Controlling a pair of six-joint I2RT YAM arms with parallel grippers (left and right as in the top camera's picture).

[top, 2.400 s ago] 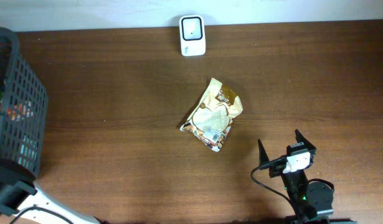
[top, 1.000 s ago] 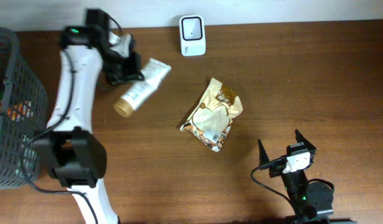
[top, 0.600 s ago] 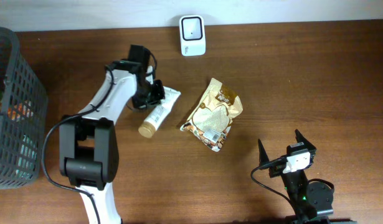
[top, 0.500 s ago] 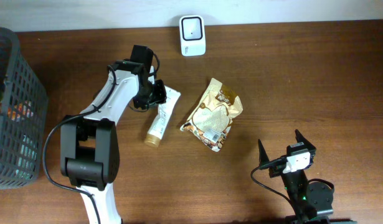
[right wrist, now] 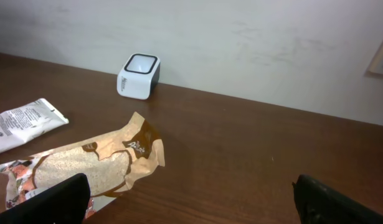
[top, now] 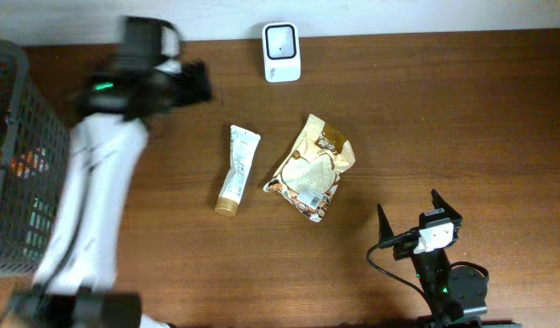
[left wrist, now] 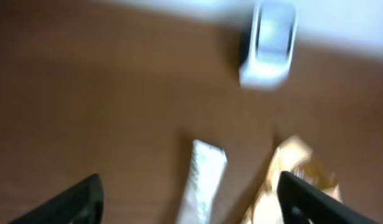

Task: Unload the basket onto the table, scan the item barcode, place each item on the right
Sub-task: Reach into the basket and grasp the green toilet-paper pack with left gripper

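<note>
Left pincer [left wrist: 190,186], right pincer [right wrist: 190,183]: both spread wide

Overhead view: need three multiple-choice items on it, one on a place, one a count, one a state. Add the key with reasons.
1. Where does the tube lie?
A. on the table, between the basket and the snack bag
B. inside the basket
C. on top of the snack bag

2. Besides the scanner, how many items lie loose on the table?
A. one
B. two
C. four

3. The left claw is:
A. shut on the tube
B. shut on the snack bag
C. open and empty

Key:
1 A, the tube lies flat on bare wood beside the bag, apart from it.
2 B, only the tube and the snack bag are there.
3 C, the left wrist view shows its fingers wide apart with nothing between them, and the tube lies on the table.
</note>
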